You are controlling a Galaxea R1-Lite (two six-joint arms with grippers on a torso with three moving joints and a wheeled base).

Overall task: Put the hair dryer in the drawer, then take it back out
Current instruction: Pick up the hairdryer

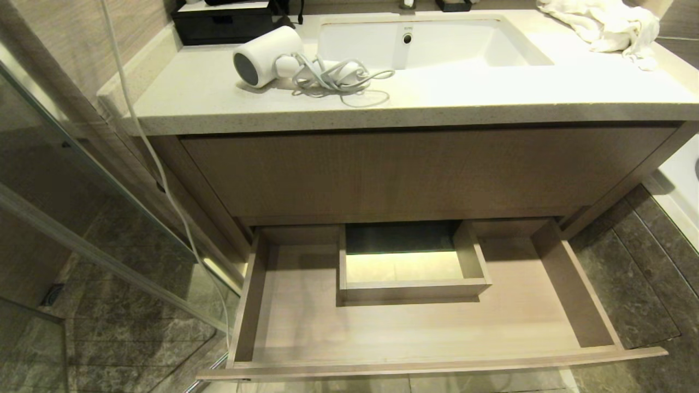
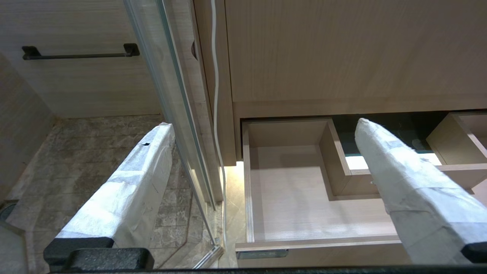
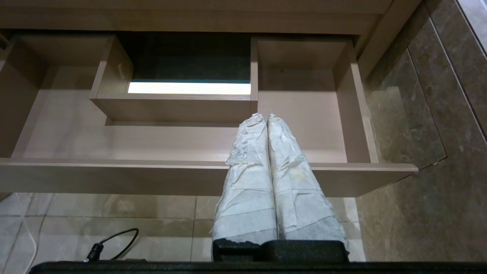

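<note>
The white hair dryer (image 1: 268, 56) lies on the countertop left of the sink, dark round mouth facing front-left, cord bunched beside its handle. Below the vanity, the wide wood-grain drawer (image 1: 426, 333) is pulled out and holds nothing; its boxed notch (image 1: 412, 267) sits at the rear. Neither arm shows in the head view. My left gripper (image 2: 262, 125) is open, its white-wrapped fingers spread wide in front of the drawer's left end (image 2: 304, 198). My right gripper (image 3: 265, 116) is shut with nothing between its fingers, low in front of the drawer's right part (image 3: 304, 125).
A white towel (image 1: 606, 24) lies at the counter's back right, and a black box (image 1: 224, 24) stands at the back left. A glass shower door (image 1: 82, 180) runs along the left, with a white cable (image 1: 164, 180) hanging beside the vanity. Dark tiled floor lies to the right of the drawer.
</note>
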